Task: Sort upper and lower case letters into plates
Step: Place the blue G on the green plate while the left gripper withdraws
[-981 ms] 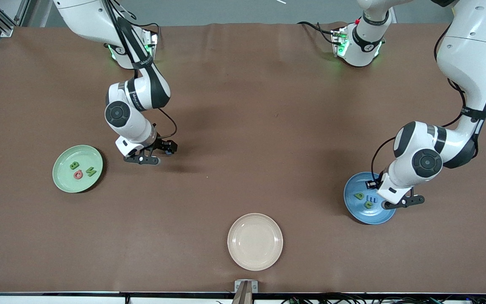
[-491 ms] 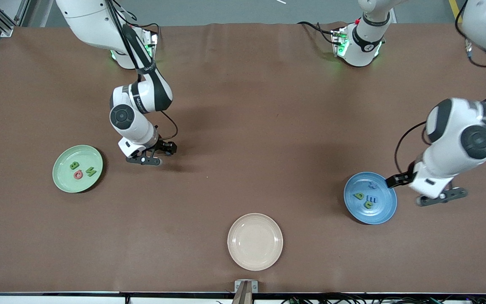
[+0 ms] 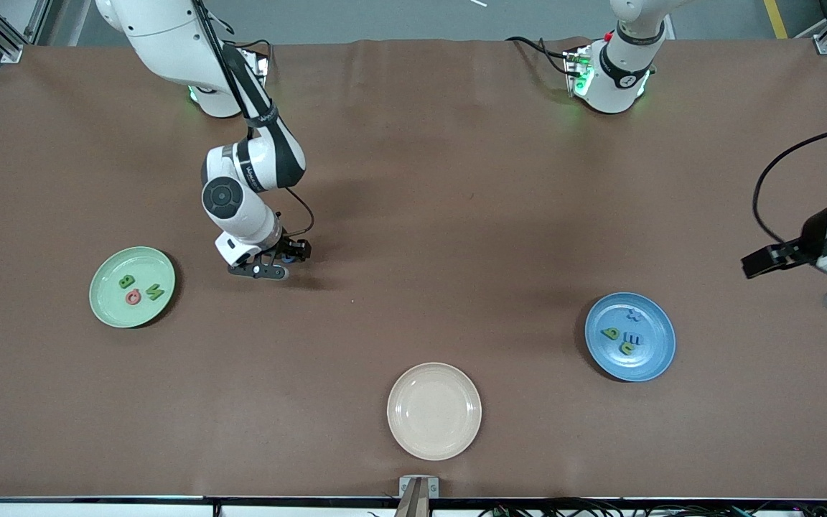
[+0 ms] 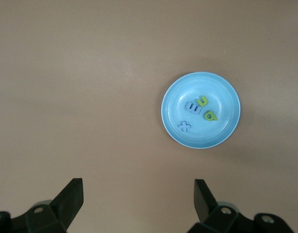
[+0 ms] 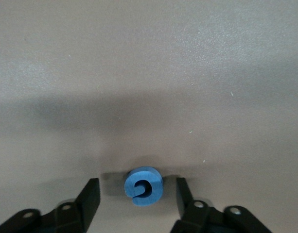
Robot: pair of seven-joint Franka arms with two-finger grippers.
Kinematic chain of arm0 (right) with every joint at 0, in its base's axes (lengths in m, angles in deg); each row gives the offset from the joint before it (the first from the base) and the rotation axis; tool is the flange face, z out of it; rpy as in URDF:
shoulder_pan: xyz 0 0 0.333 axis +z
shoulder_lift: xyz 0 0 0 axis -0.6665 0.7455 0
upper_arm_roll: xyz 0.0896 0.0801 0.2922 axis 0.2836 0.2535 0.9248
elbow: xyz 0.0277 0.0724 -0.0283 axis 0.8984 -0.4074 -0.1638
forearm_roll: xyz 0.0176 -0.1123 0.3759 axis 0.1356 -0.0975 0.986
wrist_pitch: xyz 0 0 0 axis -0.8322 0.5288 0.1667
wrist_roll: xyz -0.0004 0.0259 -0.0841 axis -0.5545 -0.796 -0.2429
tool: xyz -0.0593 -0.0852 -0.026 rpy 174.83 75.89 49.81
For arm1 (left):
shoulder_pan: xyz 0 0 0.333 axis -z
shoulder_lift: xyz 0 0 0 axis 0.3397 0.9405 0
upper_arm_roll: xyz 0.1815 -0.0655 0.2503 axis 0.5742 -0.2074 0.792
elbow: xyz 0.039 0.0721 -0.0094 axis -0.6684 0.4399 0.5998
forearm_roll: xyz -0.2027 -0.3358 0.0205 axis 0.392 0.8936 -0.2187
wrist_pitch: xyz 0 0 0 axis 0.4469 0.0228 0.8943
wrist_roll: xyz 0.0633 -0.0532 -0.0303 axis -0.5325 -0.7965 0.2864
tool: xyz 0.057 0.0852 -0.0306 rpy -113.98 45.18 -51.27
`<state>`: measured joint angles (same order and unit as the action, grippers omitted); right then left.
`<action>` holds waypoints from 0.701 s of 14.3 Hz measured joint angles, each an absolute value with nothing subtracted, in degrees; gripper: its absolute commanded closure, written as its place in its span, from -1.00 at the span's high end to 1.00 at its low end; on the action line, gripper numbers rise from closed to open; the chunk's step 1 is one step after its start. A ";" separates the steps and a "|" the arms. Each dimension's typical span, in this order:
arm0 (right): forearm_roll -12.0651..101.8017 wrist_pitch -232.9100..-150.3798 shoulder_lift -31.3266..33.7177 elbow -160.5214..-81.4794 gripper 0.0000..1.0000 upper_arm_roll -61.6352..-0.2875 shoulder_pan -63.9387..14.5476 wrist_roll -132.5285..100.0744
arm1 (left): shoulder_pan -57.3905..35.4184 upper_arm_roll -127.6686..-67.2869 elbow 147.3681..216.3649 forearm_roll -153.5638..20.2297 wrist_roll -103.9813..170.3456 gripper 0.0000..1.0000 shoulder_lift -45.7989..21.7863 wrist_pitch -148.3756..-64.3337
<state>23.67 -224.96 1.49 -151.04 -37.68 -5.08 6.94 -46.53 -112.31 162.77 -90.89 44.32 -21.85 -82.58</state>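
right gripper (image 5: 134, 201) is seen at the bottom centre of the right wrist view, jaws spread either side of a blue letter (image 5: 143, 186) lying on the brown table (image 3: 413, 215), with nothing gripped. left gripper (image 4: 139, 204) is held high near the front view's right edge, jaws wide and empty. four letters are found in the blue plate (image 3: 654, 359) at lower right, three in the mint plate (image 3: 105, 301) at middle left. a beige plate (image 3: 433, 411) is seen at bottom centre.
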 measured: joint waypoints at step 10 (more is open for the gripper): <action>23.67 -225.95 1.96 -150.89 -0.38 -37.83 -5.05 6.94 | -46.60 -113.61 161.99 -87.06 41.96 1.00 -27.60 -77.12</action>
<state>23.67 -225.95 1.96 -150.89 -37.83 -5.05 6.94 -46.60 -113.61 161.99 -87.06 41.96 -27.60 -77.12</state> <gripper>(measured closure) 0.573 0.000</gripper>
